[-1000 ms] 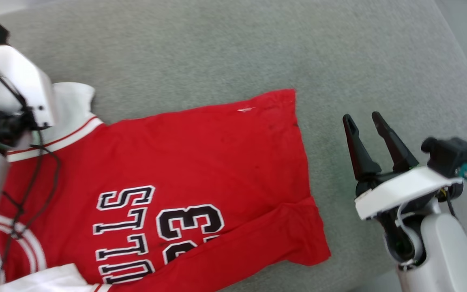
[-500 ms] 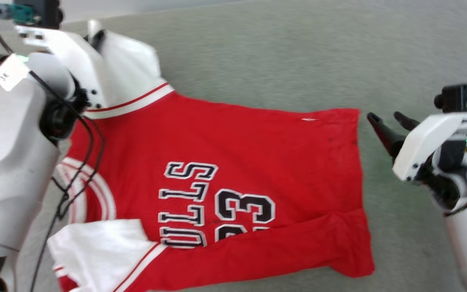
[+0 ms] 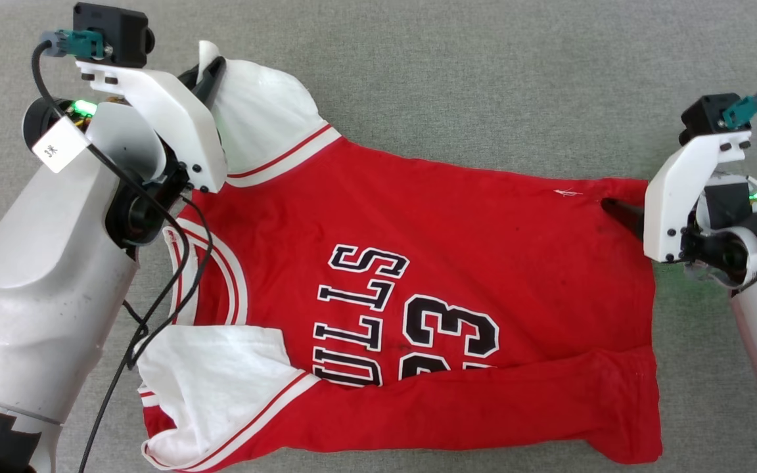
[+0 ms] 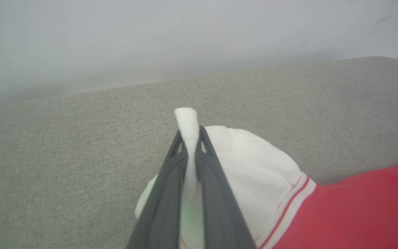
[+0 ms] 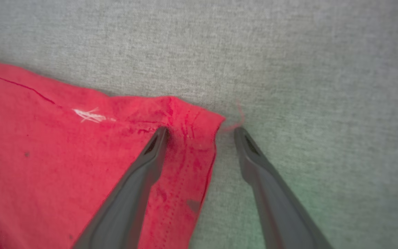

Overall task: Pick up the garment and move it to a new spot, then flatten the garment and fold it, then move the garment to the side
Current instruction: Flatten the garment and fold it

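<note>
Garment (image 3: pixel 457 263) face-up | left end effector (image 4: pixel 189 133) clamps sleeve (image 3: pixel 267 112) | right end effector (image 5: pixel 200 130) open

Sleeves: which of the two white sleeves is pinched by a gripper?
The far sleeve, at the head view's top: the left gripper is shut on its edge. The near sleeve lies free.

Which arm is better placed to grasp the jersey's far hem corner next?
Right: the right gripper, jaws open, straddles the hem corner; the left gripper is shut on the white sleeve.
</note>
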Robot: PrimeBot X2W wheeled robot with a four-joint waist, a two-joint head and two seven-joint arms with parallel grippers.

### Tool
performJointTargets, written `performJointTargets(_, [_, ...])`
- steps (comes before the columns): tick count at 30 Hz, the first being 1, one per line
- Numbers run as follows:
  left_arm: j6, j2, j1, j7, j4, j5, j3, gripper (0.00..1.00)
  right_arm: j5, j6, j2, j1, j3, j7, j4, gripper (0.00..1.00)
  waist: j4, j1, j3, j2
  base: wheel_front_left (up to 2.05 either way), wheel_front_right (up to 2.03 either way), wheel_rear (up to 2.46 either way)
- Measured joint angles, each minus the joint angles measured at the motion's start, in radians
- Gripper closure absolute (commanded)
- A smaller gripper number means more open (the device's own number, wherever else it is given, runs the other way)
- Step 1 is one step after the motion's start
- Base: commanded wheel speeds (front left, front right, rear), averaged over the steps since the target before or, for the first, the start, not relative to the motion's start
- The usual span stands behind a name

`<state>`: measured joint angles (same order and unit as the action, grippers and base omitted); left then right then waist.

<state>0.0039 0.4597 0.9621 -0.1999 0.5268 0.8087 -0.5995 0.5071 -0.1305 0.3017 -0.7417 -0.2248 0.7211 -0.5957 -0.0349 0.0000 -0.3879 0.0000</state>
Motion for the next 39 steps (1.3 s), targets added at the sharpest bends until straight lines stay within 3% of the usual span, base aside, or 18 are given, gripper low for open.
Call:
performJointTargets(1, [0.0, -0.002, 0.0, 0.002, -0.001, 0.001, 0.0, 1.0, 0.001, 0.0, 0.003, -0.013, -0.012, 0.026, -0.011, 0.24, -0.003, -0.0001, -0.003, 0.0, 0.0, 0.0, 0.0])
performJointTargets(2, [-0.001, -0.004, 0.0, 0.003, -0.001, 0.004, 0.0, 1.0, 0.002, 0.0, 0.005, -0.026, -0.019, 0.052, -0.02, 0.68, -0.005, -0.0001, -0.005, 0.0, 0.0, 0.0, 0.0])
performJointTargets(3, [-0.001, -0.006, -0.001, 0.005, -0.001, 0.006, 0.0, 1.0, 0.004, 0.0, 0.007, -0.034, -0.022, 0.068, -0.028, 1.0, -0.007, -0.0001, -0.007, 0.0, 0.0, 0.0, 0.0])
performJointTargets(7, [-0.004, -0.01, -0.007, 0.012, 0.008, 0.007, -0.002, 1.0, 0.009, 0.0, 0.008, -0.05, -0.028, 0.093, -0.046, 1.0, -0.008, -0.0001, -0.002, 0.0, 0.0, 0.0, 0.0])
performJointTargets(11, [-0.01, -0.011, -0.035, 0.029, 0.014, 0.026, 0.004, 1.0, 0.007, 0.0, 0.009, -0.048, -0.023, 0.049, -0.035, 1.0, -0.007, 0.0, 0.023, 0.0, 0.0, 0.0, 0.0])
performJointTargets(18, [-0.025, 0.008, -0.176, 0.089, 0.003, 0.099, 0.052, 1.0, 0.007, 0.0, 0.015, 0.025, -0.005, -0.031, 0.082, 1.0, -0.001, 0.0, 0.105, 0.0, 0.0, 0.0, 0.0])
performJointTargets(29, [0.057, 0.043, -0.534, 0.169, -0.145, 0.148, 0.066, 1.0, 0.02, 0.0, -0.007, 0.365, 0.054, -0.106, 0.267, 1.0, -0.002, -0.0001, 0.237, 0.0, 0.0, 0.0, 0.0])
performJointTargets(39, [0.145, 0.068, -0.805, 0.166, -0.273, 0.204, 0.06, 1.0, 0.033, 0.0, -0.055, 0.619, 0.136, -0.147, 0.343, 1.0, 0.005, -0.0002, 0.288, 0.0, 0.0, 0.0, 0.0])
